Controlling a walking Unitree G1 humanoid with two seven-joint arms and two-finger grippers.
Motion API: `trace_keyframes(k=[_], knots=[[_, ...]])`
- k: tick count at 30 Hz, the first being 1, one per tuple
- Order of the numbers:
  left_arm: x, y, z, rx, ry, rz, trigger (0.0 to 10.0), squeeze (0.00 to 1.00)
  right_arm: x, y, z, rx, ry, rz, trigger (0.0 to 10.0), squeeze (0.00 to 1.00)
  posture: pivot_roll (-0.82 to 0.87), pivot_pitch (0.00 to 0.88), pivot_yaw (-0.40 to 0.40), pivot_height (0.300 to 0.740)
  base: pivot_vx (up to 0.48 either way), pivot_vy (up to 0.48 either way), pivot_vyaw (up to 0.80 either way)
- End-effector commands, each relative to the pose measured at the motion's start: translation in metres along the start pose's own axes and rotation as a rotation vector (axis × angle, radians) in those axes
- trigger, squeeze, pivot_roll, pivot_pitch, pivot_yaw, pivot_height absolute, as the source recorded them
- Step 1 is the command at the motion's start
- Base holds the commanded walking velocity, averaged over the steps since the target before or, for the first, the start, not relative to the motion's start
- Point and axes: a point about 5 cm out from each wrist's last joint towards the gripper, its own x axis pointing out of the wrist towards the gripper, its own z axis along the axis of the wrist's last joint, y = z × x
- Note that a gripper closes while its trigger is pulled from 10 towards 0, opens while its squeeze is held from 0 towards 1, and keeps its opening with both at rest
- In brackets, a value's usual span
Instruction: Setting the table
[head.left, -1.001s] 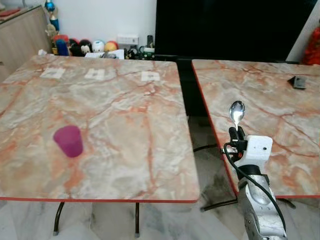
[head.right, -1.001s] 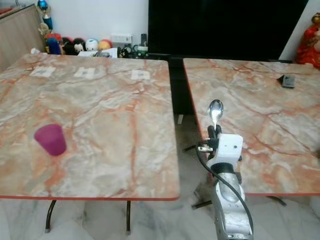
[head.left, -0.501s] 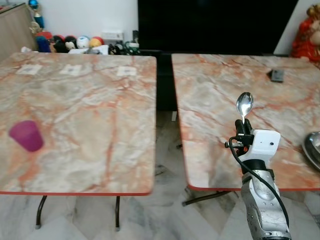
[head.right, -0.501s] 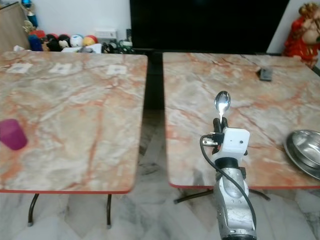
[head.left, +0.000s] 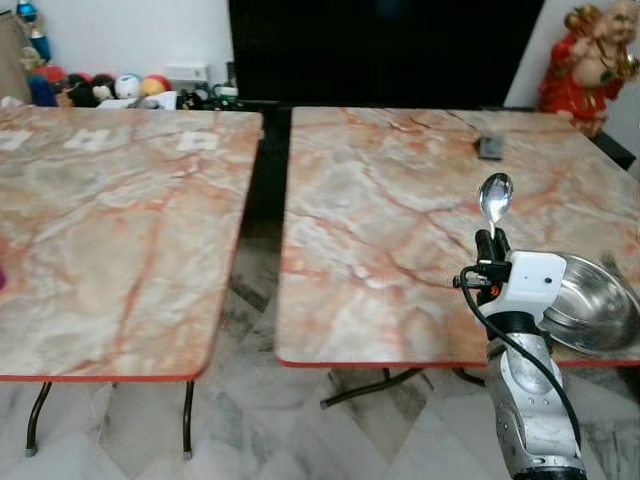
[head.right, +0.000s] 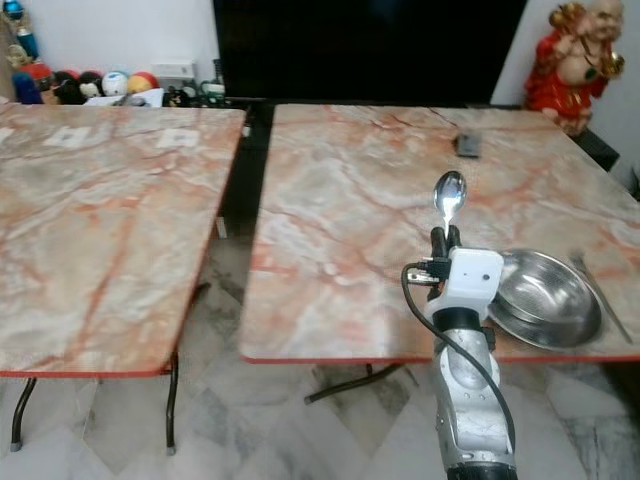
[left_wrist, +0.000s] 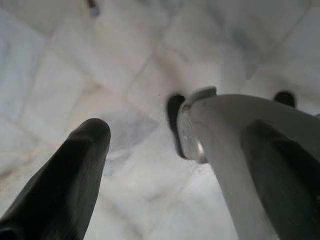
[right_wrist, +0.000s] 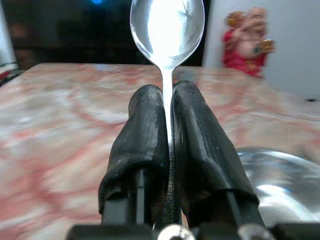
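Note:
My right gripper (head.right: 443, 240) is shut on the handle of a silver spoon (head.right: 450, 192), held upright with its bowl end up, over the near part of the right marble table (head.right: 340, 210). The right wrist view has the spoon (right_wrist: 167, 30) pinched between both black fingers (right_wrist: 142, 135). A steel bowl (head.right: 545, 297) sits on that table just right of the gripper, near the front edge. A thin metal utensil (head.right: 601, 296) lies to the right of the bowl. My left gripper (left_wrist: 175, 200) hangs over the floor with its fingers apart and nothing between them.
A second marble table (head.right: 90, 210) stands to the left, with a narrow gap of floor between the two. A small dark object (head.right: 467, 145) lies far back on the right table. A red figurine (head.right: 578, 58) stands at the back right, toys (head.right: 80, 85) at the back left.
The whole view has swung to the right: the purple cup has left the picture and the steel bowl has come fully in. My right gripper still holds the spoon upright.

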Motion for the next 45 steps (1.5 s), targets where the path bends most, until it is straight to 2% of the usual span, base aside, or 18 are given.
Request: trace_keyframes(k=[1,25,45], knots=[[-0.0022,0.0006,-0.0108,0.004,0.042,-0.002,10.0,0.0,0.0023,0.0054,0.007,0.014,-0.034,0.006,10.0,0.0,-0.02,0.077,-0.026,0.74,0.0,-0.379,0.0],[-0.0023,0.0005,-0.0112,0.005,0.043,-0.003,10.0,0.0,0.0051,0.001,0.01,0.017,-0.051,-0.024,10.0,0.0,-0.02,0.078,-0.024,0.74,0.0,-0.38,0.0],[-0.0024,0.0013,-0.0111,-0.012,0.04,0.006,10.0,0.0,0.0047,0.0027,0.0076,0.02,-0.04,-0.026,10.0,0.0,-0.02,0.078,-0.021,0.74,0.012,0.0,0.0]])
